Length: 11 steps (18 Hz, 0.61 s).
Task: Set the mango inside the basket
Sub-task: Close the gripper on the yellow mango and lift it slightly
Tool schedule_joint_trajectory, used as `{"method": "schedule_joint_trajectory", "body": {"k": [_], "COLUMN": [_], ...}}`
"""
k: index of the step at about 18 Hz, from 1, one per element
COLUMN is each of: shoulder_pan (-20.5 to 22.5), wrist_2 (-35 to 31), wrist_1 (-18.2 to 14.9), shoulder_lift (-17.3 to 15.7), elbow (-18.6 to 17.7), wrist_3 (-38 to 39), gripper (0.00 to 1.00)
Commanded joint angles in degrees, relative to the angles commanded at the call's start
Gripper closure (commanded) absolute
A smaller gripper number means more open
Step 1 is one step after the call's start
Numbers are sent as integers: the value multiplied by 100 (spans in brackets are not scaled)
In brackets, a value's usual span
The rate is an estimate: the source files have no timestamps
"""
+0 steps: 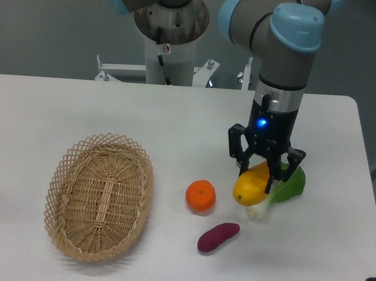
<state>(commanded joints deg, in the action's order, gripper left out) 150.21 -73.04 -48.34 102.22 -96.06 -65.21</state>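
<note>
Basket (98, 198) holds nothing; gripper (261, 171) grips the mango (251, 184)

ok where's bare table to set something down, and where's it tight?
Free: the near right corner past the sweet potato, the far left strip behind the basket, and the basket's empty inside. Tight: the cluster of orange, sweet potato, mango and green vegetable under the end effector.

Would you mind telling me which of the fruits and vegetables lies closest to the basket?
The round orange, left of the mango, sweet potato and leek, with only bare table between it and the basket.
</note>
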Motion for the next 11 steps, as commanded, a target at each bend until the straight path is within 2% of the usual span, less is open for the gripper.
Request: {"method": "schedule_joint_trajectory", "body": {"k": [7, 11], "shoulder_pan": [-17, -88], "wrist_2": [0, -26], "wrist_1": [0, -17], "shoulder_lift": [-26, -166], "elbow": [-140, -237], "wrist_3": [-9, 114], "gripper": [49, 49]}}
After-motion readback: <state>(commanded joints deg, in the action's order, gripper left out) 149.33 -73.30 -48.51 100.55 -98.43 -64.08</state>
